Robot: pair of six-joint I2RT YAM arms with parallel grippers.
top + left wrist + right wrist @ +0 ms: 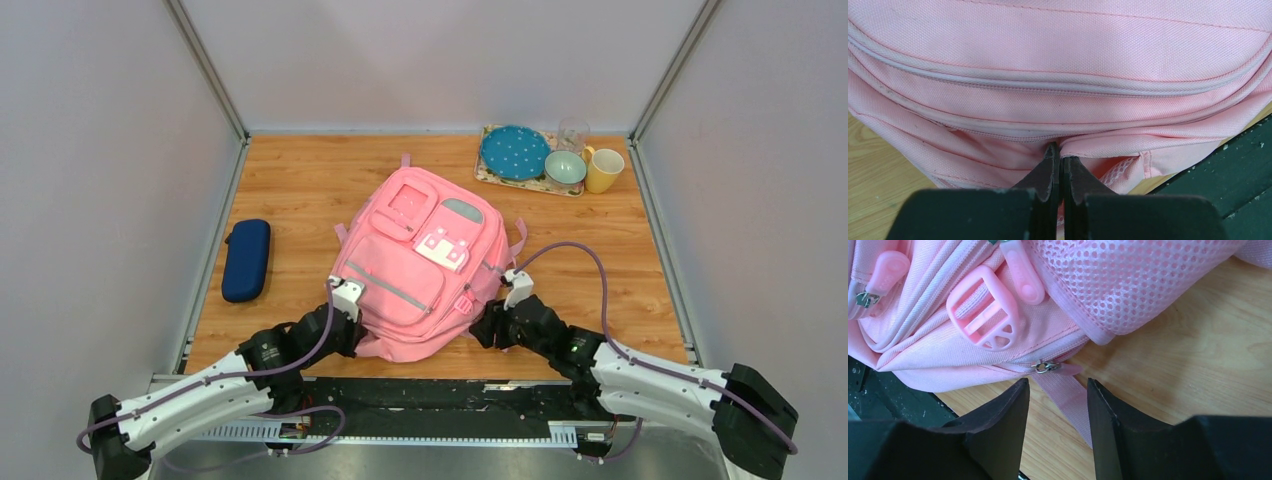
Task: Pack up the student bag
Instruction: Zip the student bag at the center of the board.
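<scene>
The pink student bag (420,260) lies flat in the middle of the wooden table, front pockets up. My left gripper (354,332) is at its near-left corner. In the left wrist view the left gripper (1060,155) is shut, pinching a fold of the bag's (1058,65) fabric below a closed zip. My right gripper (486,330) is at the near-right corner. In the right wrist view the right gripper (1057,382) is open, with a pink strap (1063,400) lying between the fingers and a metal zip pull (1045,366) just ahead of them.
A navy blue zip case (246,260) lies at the left. At the back right a tray holds a teal plate (514,152), a bowl (565,167), a yellow mug (603,170) and a glass (573,133). A black mat (430,395) runs along the near edge.
</scene>
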